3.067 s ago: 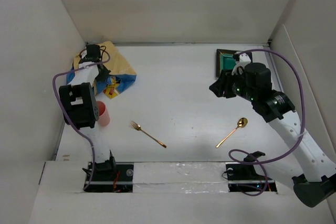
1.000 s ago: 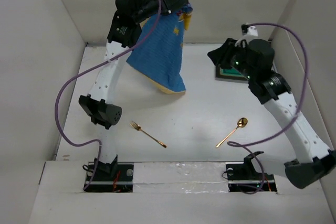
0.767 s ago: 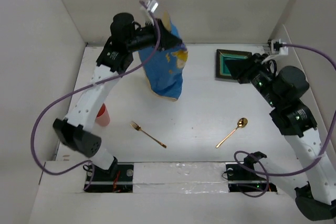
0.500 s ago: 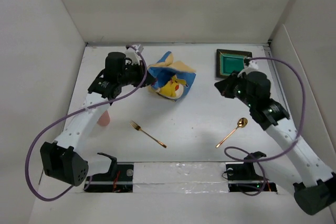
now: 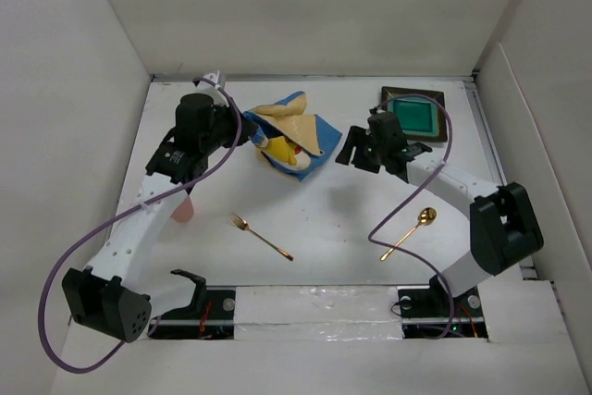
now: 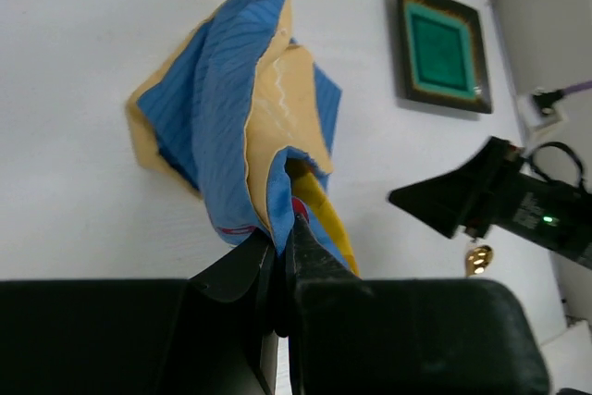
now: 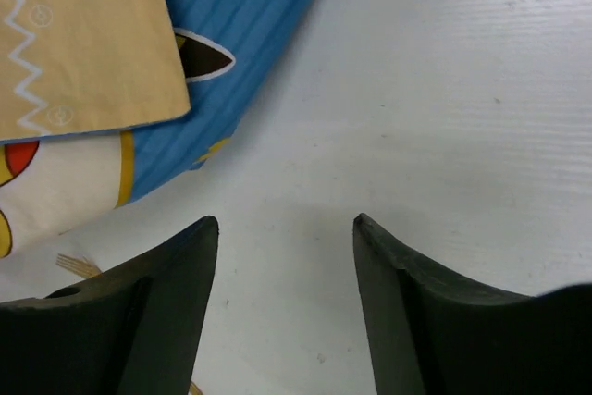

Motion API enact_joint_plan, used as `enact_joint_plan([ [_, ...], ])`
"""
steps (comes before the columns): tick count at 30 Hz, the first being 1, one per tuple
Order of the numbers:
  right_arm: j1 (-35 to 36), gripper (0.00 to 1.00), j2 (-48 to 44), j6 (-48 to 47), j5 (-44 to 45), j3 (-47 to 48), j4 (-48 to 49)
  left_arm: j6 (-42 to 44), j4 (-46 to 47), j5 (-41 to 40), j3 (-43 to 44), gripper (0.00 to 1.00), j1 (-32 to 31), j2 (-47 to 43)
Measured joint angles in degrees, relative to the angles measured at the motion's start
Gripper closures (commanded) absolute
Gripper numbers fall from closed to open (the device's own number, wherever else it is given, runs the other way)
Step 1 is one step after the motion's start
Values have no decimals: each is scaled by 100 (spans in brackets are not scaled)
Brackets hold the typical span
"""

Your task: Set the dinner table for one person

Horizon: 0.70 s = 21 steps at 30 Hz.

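Note:
The blue cartoon-printed placemat [image 5: 294, 136] with yellow backing hangs crumpled over the white dinner table [image 5: 351, 219], at the back, left of centre. My left gripper [image 5: 244, 127] is shut on one edge of it; in the left wrist view the cloth [image 6: 231, 117] rises bunched from between the pinched fingers of the gripper [image 6: 285, 228]. My right gripper [image 5: 348, 153] stands open just right of the placemat, low over the table. In the right wrist view its gripper [image 7: 285, 221] holds nothing, and the placemat's corner [image 7: 240, 25] lies ahead to the left.
A square green plate [image 5: 413, 116] with a dark rim sits at the back right. A gold fork [image 5: 261, 236] and a gold spoon [image 5: 409, 233] lie near the front. A pink cup [image 5: 182, 206] stands at the left, partly behind my left arm. White walls surround the table.
The left arm lifted the placemat from the table into mid-air, where it now hangs bunched. The right arm swung left towards the placemat and its jaws opened.

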Motion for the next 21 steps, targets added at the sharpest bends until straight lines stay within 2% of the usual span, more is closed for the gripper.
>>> enact_joint_plan([
  [2, 157, 25, 181, -15, -55, 238, 98, -101, 125, 116, 0, 100, 0, -70],
  [7, 407, 24, 778, -7, -317, 1121, 575, -247, 219, 306, 2, 100, -131, -48],
  [10, 472, 24, 1143, 66, -223, 1333, 782, -278, 216, 481, 11, 100, -184, -48],
  [17, 264, 22, 1733, 450, 358, 1403, 588, -275, -50, 525, 564, 100, -199, 15],
  [21, 44, 20, 2455, 570, 636, 2155, 317, -273, -94, 387, 828, 100, -199, -42],
])
